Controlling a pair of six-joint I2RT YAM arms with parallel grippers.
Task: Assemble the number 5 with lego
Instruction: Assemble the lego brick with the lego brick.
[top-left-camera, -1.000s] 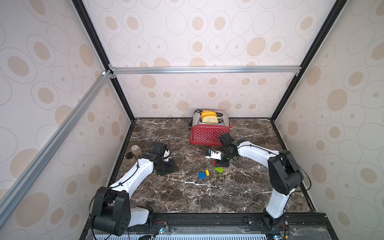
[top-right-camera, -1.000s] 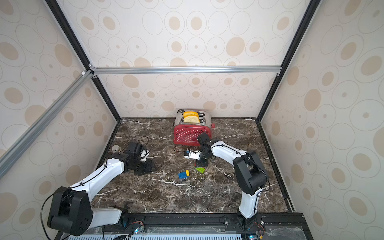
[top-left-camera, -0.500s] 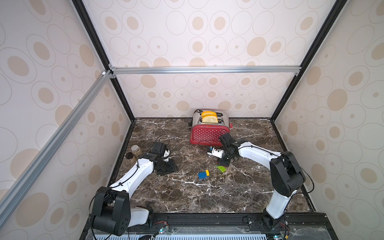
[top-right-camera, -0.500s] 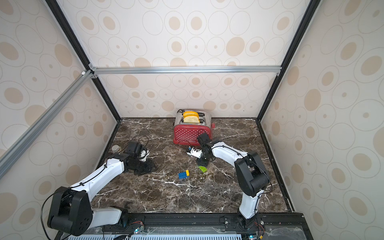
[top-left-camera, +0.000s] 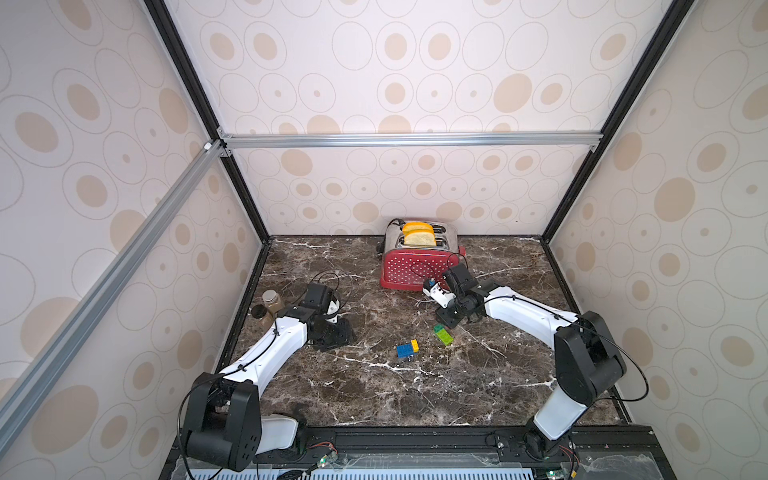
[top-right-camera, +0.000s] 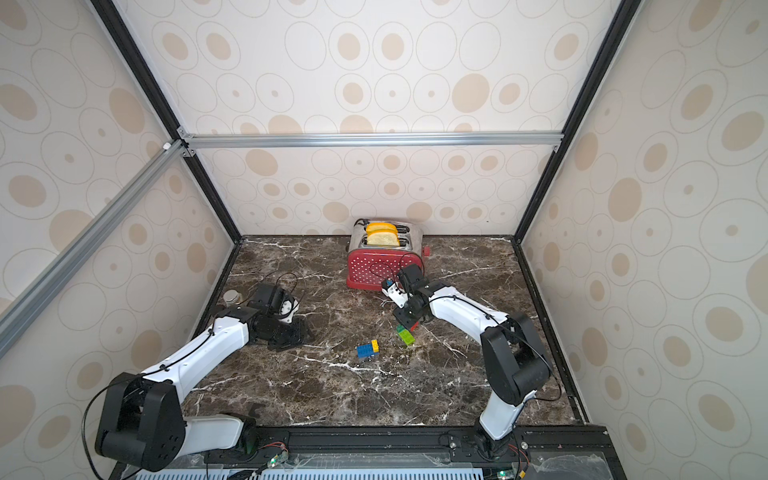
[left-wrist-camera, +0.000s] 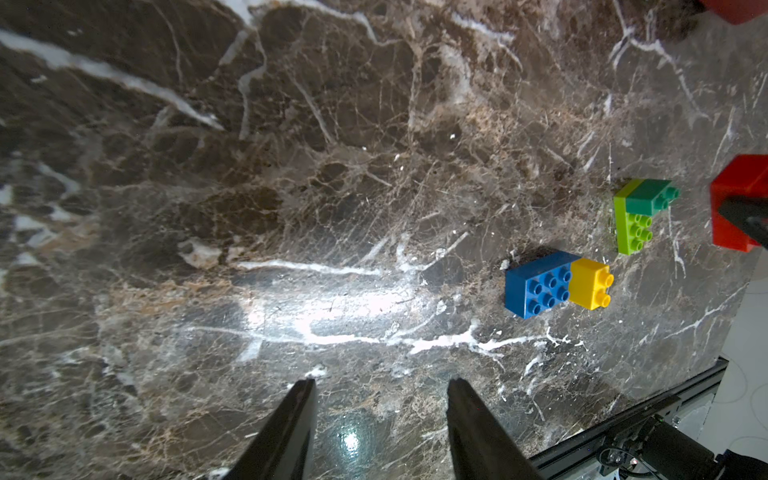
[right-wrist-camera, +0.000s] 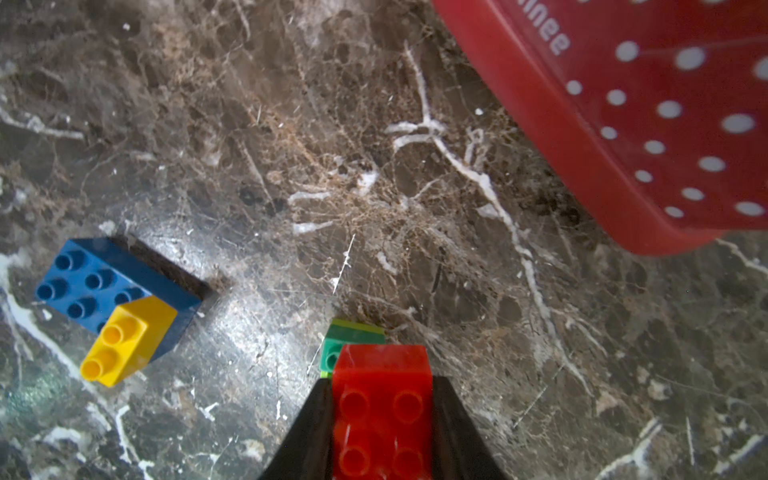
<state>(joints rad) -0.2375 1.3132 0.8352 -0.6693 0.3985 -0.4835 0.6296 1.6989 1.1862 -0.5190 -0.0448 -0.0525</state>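
Note:
My right gripper (right-wrist-camera: 382, 384) is shut on a red lego brick (right-wrist-camera: 382, 407), studs facing the camera. Just beyond the red brick's far end lies a lime-green brick with a small dark-green brick (right-wrist-camera: 336, 347) on it; I cannot tell whether they touch. In both top views this green pair (top-left-camera: 443, 334) (top-right-camera: 405, 335) sits right in front of the right gripper (top-left-camera: 451, 321). A blue brick (left-wrist-camera: 538, 286) carrying a yellow one (left-wrist-camera: 590, 283) lies to its left (top-left-camera: 407, 348). My left gripper (left-wrist-camera: 380, 384) hangs open over bare marble at the left (top-left-camera: 332, 334).
A red polka-dot toaster (top-left-camera: 417, 268) holding toast stands at the back, close behind the right gripper. A small jar (top-left-camera: 272, 300) and a dark lid stand by the left wall. A black frame rail (top-left-camera: 415, 436) bounds the front edge.
The right gripper, still holding the red brick, has risen a little and turned, moving slightly away from the green pair. The left arm has stayed still.

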